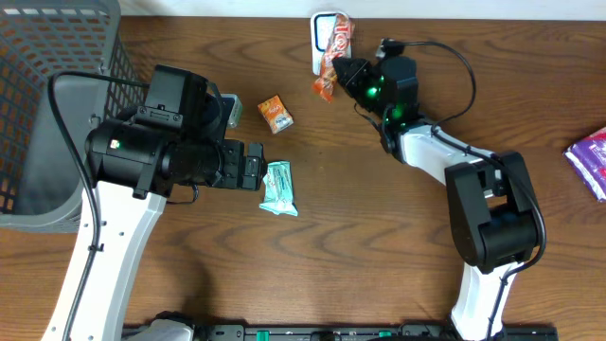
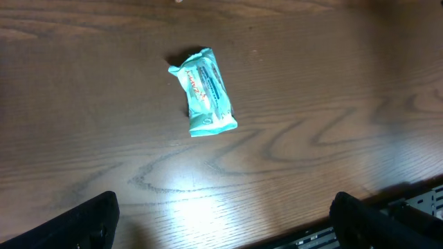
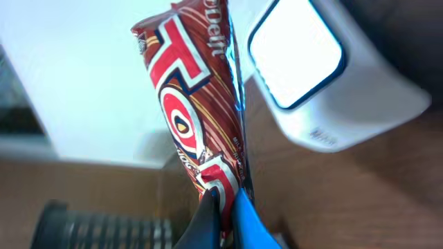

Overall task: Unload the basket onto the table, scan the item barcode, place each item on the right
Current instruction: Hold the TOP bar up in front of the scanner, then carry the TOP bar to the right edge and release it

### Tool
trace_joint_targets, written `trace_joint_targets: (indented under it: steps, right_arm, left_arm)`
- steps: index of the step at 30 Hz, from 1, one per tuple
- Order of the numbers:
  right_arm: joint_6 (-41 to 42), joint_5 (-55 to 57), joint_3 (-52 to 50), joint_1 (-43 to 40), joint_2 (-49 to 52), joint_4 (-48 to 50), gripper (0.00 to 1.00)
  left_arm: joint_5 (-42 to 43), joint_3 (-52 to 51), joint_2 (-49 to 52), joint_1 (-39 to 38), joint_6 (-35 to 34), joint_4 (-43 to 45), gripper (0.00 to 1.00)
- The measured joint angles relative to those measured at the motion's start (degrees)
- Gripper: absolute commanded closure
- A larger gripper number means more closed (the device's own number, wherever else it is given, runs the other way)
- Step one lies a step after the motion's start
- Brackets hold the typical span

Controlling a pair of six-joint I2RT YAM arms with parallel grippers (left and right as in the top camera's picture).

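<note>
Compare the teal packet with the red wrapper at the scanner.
The teal packet lies flat on the table, untouched; the red wrapper is held in the shut right end effector. The teal packet is short and broad; the red wrapper long and narrow. The teal packet sits by the open left end effector; the red wrapper beside the scanner. Both are printed snack packs.

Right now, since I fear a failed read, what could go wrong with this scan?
The right pincer grips the red wrapper near its middle, so the thin pack could bend or slip. No barcode shows on the face in view. In the wrist view the wrapper stands beside the window of the white scanner rather than squarely across it, so the read may miss.
</note>
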Motion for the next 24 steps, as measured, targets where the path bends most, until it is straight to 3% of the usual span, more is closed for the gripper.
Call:
trace_joint_targets:
  steps: [9, 20, 24]
  right_arm:
    - [-2.93, 9.07, 13.07, 0.07, 0.0, -17.64, 0.99]
    - [-7.37, 9.05, 13.73, -0.85, -0.02, -22.77, 0.99]
    - [-8.81, 7.26, 13.73, -5.79, -0.48, -28.83, 0.99]
  left_arm:
    - [-0.02, 0.0, 0.0, 0.0, 0.0, 0.02, 0.02]
    - [-0.02, 0.0, 0.0, 0.0, 0.0, 0.0, 0.02]
    - [0.0, 0.0, 0.0, 0.0, 0.0, -0.02, 0.02]
